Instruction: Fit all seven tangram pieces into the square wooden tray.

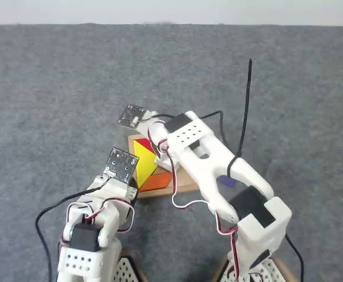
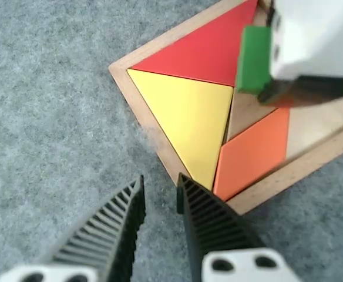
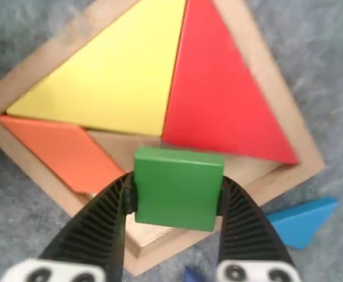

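Note:
The square wooden tray [image 3: 277, 176] holds a yellow triangle [image 3: 107, 76], a red triangle [image 3: 218, 88] and an orange parallelogram [image 3: 60, 153], with bare wood between them. My right gripper [image 3: 176, 191] is shut on a green square [image 3: 177, 173] and hangs just above that bare patch. The left wrist view has the same green square [image 2: 254, 59] over the tray [image 2: 160, 46]. My left gripper [image 2: 160, 197] hovers over the carpet just outside the tray's edge beside the yellow triangle [image 2: 189, 117]. It is open by a narrow gap and holds nothing.
A light blue triangle [image 3: 303, 220] lies on the grey carpet just outside the tray, with a dark blue piece [image 1: 227, 181] near it beside the right arm. From above, the right arm [image 1: 207, 158] crosses over the tray [image 1: 165, 192].

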